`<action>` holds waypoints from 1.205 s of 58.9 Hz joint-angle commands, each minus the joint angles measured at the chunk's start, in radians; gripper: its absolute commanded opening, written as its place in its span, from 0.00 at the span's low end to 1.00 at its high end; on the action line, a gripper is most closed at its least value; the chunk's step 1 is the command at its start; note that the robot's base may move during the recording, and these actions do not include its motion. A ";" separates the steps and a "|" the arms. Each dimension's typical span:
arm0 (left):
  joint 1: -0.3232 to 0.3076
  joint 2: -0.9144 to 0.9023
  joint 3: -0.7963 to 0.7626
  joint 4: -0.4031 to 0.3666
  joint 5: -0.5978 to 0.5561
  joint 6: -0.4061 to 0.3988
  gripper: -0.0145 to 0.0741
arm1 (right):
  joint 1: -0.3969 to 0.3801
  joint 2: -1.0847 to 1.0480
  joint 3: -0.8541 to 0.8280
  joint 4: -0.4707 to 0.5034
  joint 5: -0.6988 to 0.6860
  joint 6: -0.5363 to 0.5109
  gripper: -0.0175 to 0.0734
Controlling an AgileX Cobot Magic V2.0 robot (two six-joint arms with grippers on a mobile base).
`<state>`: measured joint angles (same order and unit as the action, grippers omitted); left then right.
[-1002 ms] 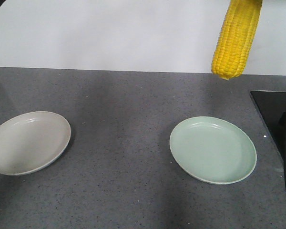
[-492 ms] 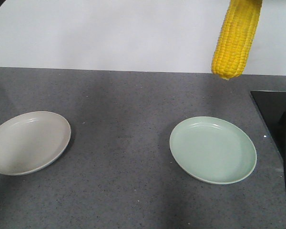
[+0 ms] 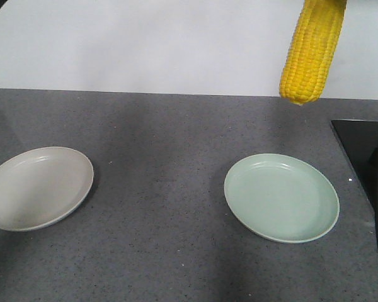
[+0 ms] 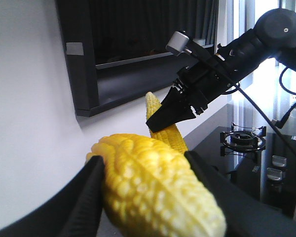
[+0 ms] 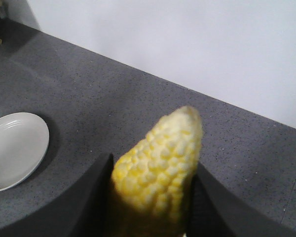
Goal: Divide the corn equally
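No movement in the last second: one corn cob pinched tip-down in the right gripper, high behind the green plate; a second cob clamped in the left gripper beside the wall. Nothing yet on it or the grey plate; lowering likely next.

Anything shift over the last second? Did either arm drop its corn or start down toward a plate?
Nothing visibly changed. In the front view the hanging cob sits at the same spot at the upper right. The green plate and beige plate lie where they were, both bare. The wrist views show the right gripper clamped on that cob and the left gripper clamped on the second cob.
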<state>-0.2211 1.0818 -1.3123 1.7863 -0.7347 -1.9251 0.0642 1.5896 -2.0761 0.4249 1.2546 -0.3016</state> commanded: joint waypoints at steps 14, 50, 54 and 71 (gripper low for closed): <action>-0.002 -0.013 -0.030 0.002 0.029 -0.010 0.16 | -0.003 -0.036 -0.028 0.025 -0.058 -0.007 0.18; -0.002 -0.012 -0.028 0.004 0.037 -0.010 0.16 | -0.004 -0.035 -0.028 0.020 -0.056 -0.002 0.18; -0.002 -0.012 -0.028 0.004 0.055 -0.010 0.16 | -0.004 -0.035 -0.028 0.020 -0.055 -0.002 0.18; -0.002 -0.002 0.079 0.004 0.253 -0.011 0.16 | -0.004 -0.033 -0.028 0.013 -0.043 -0.003 0.18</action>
<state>-0.2211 1.0842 -1.2620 1.7863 -0.6118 -1.9251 0.0642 1.5896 -2.0761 0.4238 1.2547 -0.3005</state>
